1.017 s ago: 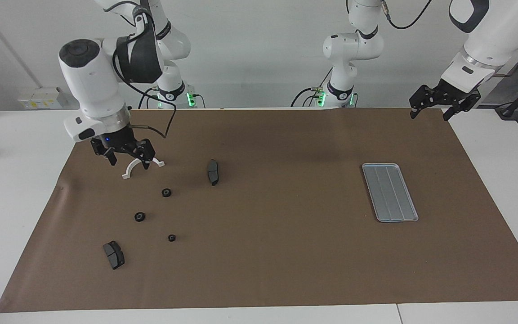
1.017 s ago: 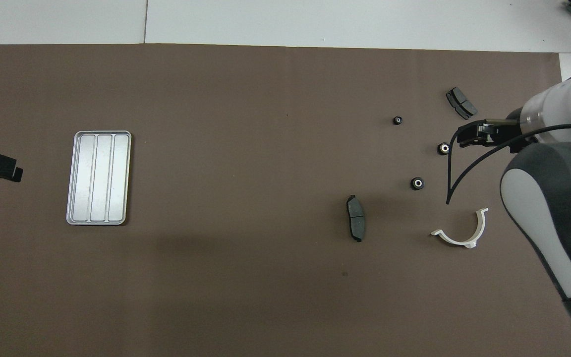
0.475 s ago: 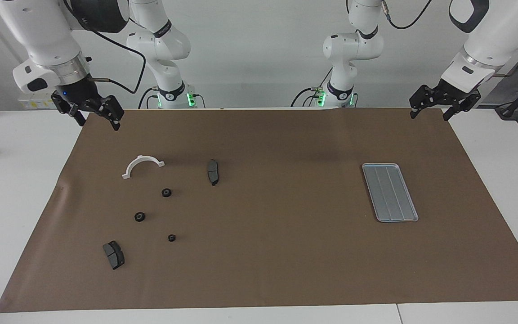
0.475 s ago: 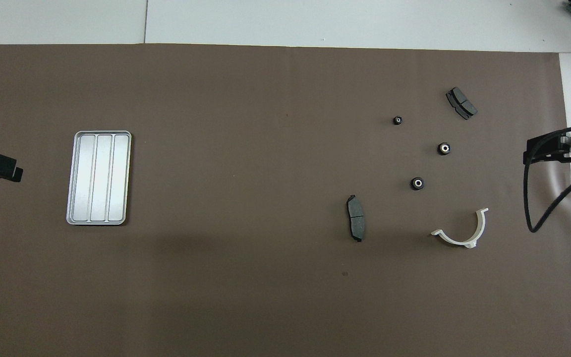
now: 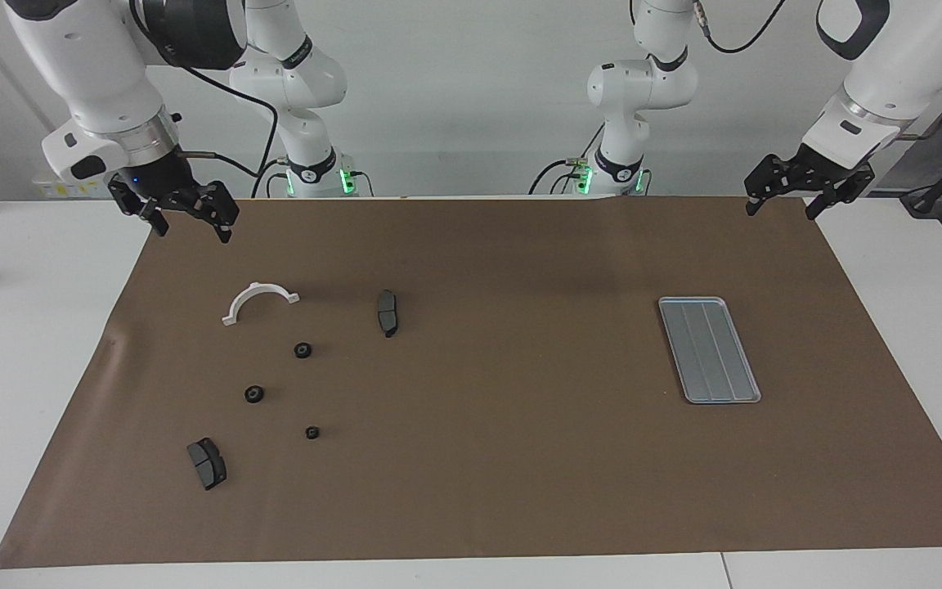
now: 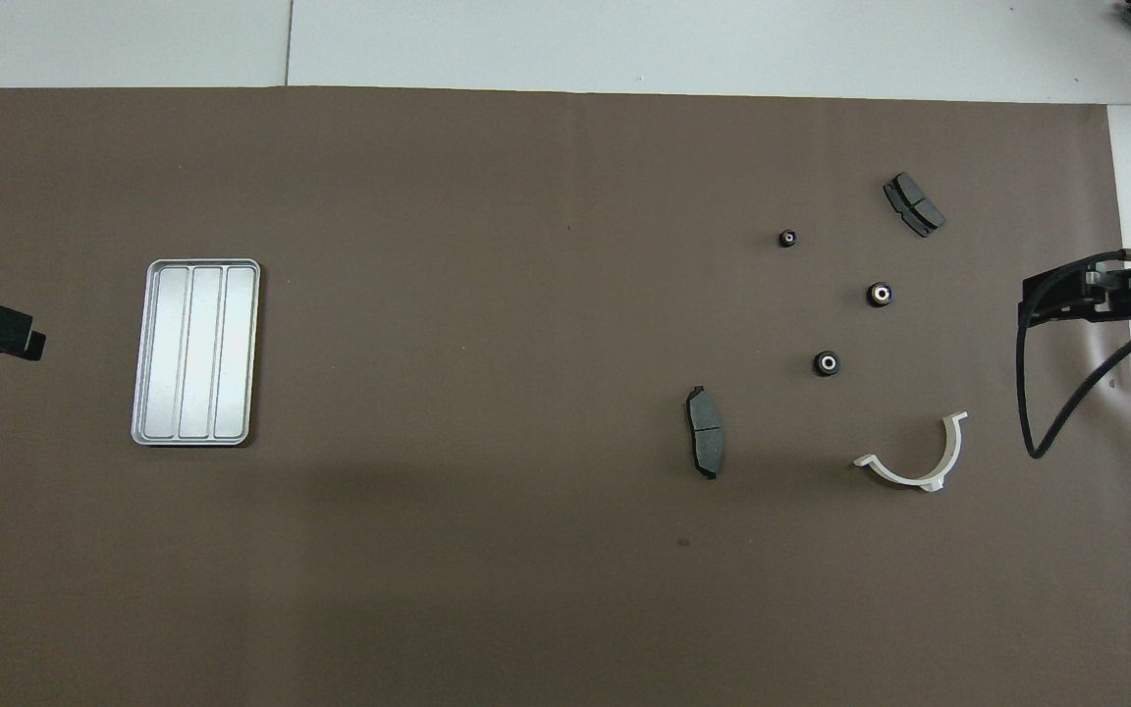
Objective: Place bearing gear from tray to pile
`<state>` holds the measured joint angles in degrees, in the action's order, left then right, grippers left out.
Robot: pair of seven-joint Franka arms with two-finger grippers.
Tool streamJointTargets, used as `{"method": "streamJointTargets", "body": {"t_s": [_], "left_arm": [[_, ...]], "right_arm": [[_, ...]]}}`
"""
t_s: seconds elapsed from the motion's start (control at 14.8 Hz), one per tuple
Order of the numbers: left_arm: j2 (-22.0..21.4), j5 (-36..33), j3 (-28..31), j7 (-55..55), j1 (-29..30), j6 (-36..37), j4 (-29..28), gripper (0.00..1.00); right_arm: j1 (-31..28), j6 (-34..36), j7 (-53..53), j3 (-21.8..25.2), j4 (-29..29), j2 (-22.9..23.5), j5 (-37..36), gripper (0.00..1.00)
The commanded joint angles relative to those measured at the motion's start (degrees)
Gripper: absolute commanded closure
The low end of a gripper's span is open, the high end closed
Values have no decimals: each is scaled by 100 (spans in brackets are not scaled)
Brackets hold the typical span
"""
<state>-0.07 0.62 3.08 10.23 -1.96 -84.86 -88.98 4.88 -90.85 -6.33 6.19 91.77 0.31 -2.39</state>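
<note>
Overhead view: tray [image 6: 196, 352] lengthwise toward robots

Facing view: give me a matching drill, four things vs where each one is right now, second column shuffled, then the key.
Things:
1. tray
2. white half-ring bracket
3. right gripper
4. left gripper

Places:
A. raised over the mat's corner at the left arm's end
B. flat on the mat, nothing in it
C. raised over the mat's edge near the scattered parts
D. on the mat among the loose parts, nearest of them to the robots

Pairs: 1-B, 2-D, 3-C, 4-A
</note>
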Motion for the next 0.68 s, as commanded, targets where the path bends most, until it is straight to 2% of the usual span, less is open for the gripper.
{"method": "streamJointTargets", "body": {"t_s": [0.0,0.61], "left_arm": [[-143,-27,-9,58,37,13,-146,0],[-143,-27,-9,58,37,13,-146,0]], "right_arm": [[83,32,202,137,8,-23,107,0],[-40,217,299,76,-19,-40,178,0]]}}
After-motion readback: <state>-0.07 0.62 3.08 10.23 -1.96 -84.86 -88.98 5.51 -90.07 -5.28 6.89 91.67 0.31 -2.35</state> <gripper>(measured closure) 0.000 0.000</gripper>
